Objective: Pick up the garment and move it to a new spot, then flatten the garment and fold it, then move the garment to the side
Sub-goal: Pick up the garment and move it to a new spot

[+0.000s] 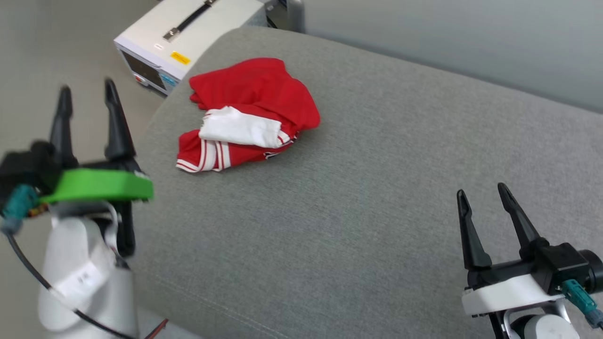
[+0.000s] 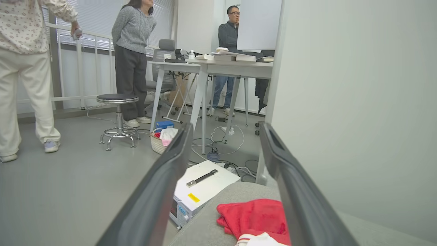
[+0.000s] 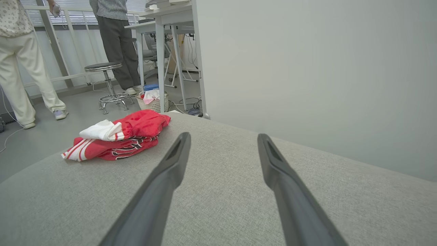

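One garment (image 1: pixel 256 94), one left pincer (image 1: pixel 87 86), one right pincer (image 1: pixel 481 189)

Tally, kind by kind

One red-and-white shirt (image 1: pixel 254 103); one grey cushion (image 1: pixel 377 212); two hands, the left hand (image 1: pixel 86 87) and the right hand (image 1: pixel 481 189); one white box (image 1: pixel 188 33); three people, a person in cream trousers (image 2: pixel 24 68), a person in a grey sweater (image 2: pixel 131 51), a person in a dark top (image 2: pixel 228 34); one stool (image 2: pixel 117 99); one basket (image 2: pixel 157 145); one office chair (image 2: pixel 166 46).

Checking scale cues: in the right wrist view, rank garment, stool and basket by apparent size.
1. crumpled red-and-white fabric garment
2. round dark-seated chrome stool
3. small white lattice basket
The garment lies nearest, enlarging it.
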